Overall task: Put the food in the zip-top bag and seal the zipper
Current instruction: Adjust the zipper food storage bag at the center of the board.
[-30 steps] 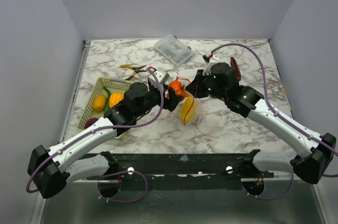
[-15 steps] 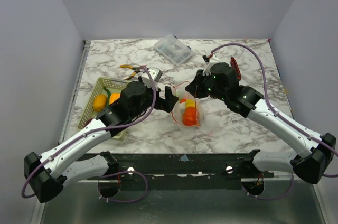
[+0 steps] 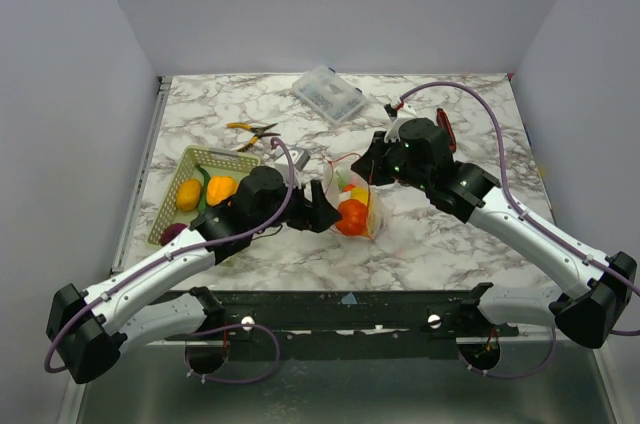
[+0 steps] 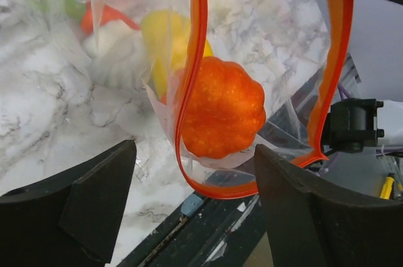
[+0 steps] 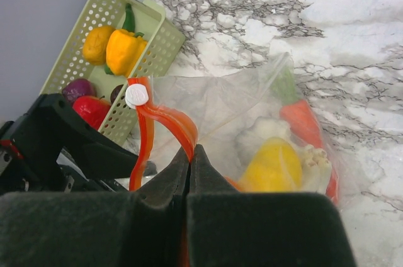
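Observation:
The clear zip-top bag (image 3: 357, 206) hangs at the table's middle. My right gripper (image 3: 368, 170) is shut on its red-orange zipper strip (image 5: 165, 119), next to the white slider (image 5: 136, 96). Inside the bag lie a bumpy orange (image 4: 223, 113), a yellow lemon (image 5: 277, 165), white garlic (image 5: 261, 133) and an orange carrot (image 5: 301, 121). My left gripper (image 3: 320, 212) is open and empty, just left of the bag. In the left wrist view its jaws (image 4: 194, 153) stand wide apart, facing the bag's open mouth and the zipper strip (image 4: 194, 59).
A pale green mesh basket (image 3: 184, 166) at the left holds a yellow pepper (image 5: 123, 50), another yellow fruit (image 5: 96, 43), and red and purple pieces. Yellow-handled pliers (image 3: 250, 129) lie behind it. A rigid clear lidded box (image 3: 328, 94) sits at the back.
My left gripper let go of the orange, which dropped into the bag. The gripper then drew back and moved nearer and lower, beside the bag. My right gripper kept its hold.

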You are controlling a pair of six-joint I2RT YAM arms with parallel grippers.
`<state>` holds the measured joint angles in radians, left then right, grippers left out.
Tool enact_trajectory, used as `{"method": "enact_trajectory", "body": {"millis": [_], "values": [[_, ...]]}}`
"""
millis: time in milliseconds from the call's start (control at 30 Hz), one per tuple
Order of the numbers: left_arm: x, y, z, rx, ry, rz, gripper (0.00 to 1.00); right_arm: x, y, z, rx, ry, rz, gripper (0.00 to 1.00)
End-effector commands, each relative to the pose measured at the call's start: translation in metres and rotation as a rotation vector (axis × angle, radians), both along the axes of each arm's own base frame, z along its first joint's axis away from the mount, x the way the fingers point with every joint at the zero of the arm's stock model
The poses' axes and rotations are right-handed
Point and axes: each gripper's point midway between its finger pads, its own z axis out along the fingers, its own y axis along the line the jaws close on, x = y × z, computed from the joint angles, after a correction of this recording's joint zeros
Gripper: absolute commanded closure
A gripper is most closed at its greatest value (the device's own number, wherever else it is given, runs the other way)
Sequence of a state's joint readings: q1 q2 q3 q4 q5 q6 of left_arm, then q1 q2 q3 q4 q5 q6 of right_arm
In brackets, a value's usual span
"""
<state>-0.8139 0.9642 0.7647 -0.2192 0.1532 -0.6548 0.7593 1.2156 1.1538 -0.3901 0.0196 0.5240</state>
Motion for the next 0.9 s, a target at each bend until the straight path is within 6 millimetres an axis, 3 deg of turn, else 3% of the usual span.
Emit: {"method": "enact_trajectory", "body": {"millis": [0, 133, 267, 433, 500, 567, 633, 733, 867], "values": [[-0.01, -0.012, -0.003, -0.033, 0.071, -0.057, 0.4, -0.001, 0.004, 0.02, 0.05, -0.033, 0.004, 1.0], [-0.014, -0.019, 0.001, -0.033, 0.076, -0.108, 0.73, -0.001, 0.0, 0.019, 0.043, -0.036, -0.008, 1.0], [-0.032, -0.03, 0.027, -0.122, 0.099, -0.214, 0.98, 0.011, -0.021, 0.02, -0.069, -0.051, -0.102, 1.0], [-0.061, -0.041, 0.075, -0.301, 0.205, -0.324, 1.0, 0.019, -0.045, 0.055, -0.184, -0.065, -0.191, 1.0], [-0.063, -0.04, 0.078, -0.324, 0.276, -0.293, 1.0, 0.022, -0.043, 0.075, -0.15, -0.117, -0.188, 1.0], [-0.061, -0.038, 0.07, -0.326, 0.376, -0.224, 1.0, 0.03, -0.039, 0.078, -0.176, -0.129, -0.184, 1.0], [-0.062, -0.042, 0.064, -0.348, 0.44, -0.211, 1.0, 0.042, -0.031, 0.068, -0.234, -0.107, -0.179, 1.0], [-0.06, -0.045, 0.049, -0.356, 0.51, -0.19, 1.0, 0.063, -0.014, 0.028, -0.315, -0.058, -0.168, 1.0], [-0.048, -0.035, 0.017, -0.314, 0.562, -0.078, 1.0, 0.086, -0.006, -0.021, -0.427, -0.027, -0.18, 1.0]]}}
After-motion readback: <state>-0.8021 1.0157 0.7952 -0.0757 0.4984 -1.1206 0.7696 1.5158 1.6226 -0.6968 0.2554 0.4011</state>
